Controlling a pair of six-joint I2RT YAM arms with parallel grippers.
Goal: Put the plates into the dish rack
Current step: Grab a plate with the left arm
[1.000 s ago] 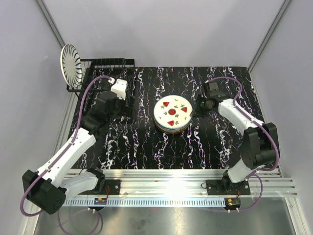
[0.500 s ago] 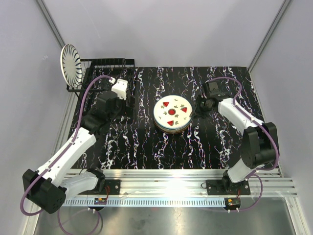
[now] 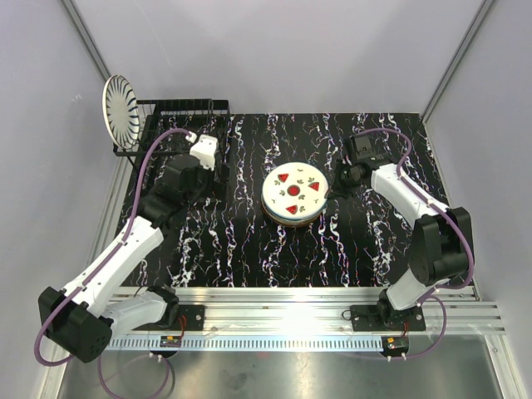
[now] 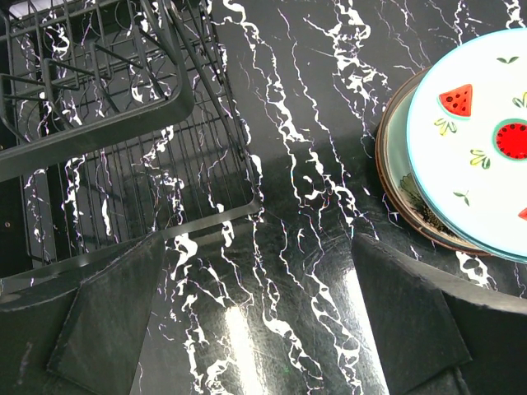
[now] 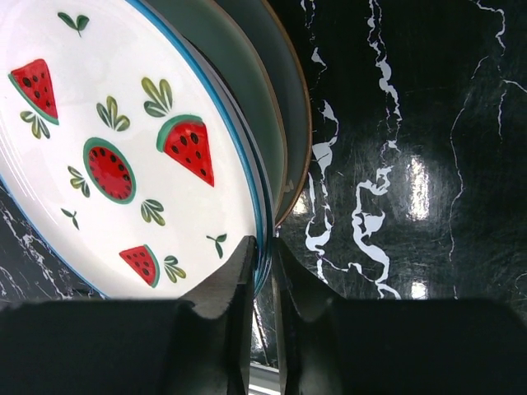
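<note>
A stack of plates [image 3: 293, 196] lies mid-table, topped by a white plate with red watermelon spots and a teal rim [image 5: 123, 123]. My right gripper [image 5: 263, 251] is shut on that top plate's near rim, one finger above it and one below. The rim is raised a little off the pale green plate [image 5: 247, 90] and the brown-rimmed one [image 5: 301, 107] beneath. In the top view the right gripper [image 3: 332, 184] is at the stack's right edge. A black-and-white striped plate [image 3: 120, 106] stands upright at the left end of the dish rack [image 3: 179, 116]. My left gripper [image 4: 257, 251] hovers open over bare table between the dish rack [image 4: 99, 132] and the stack [image 4: 478, 140].
The black marbled mat [image 3: 249, 249] covers the table, with grey walls close on the left, back and right. The rack sits at the mat's far left corner. An aluminium rail [image 3: 291, 303] runs along the near edge by the arm bases.
The right gripper and the top plate's rim have shifted very slightly to the right. The left arm has not moved.
</note>
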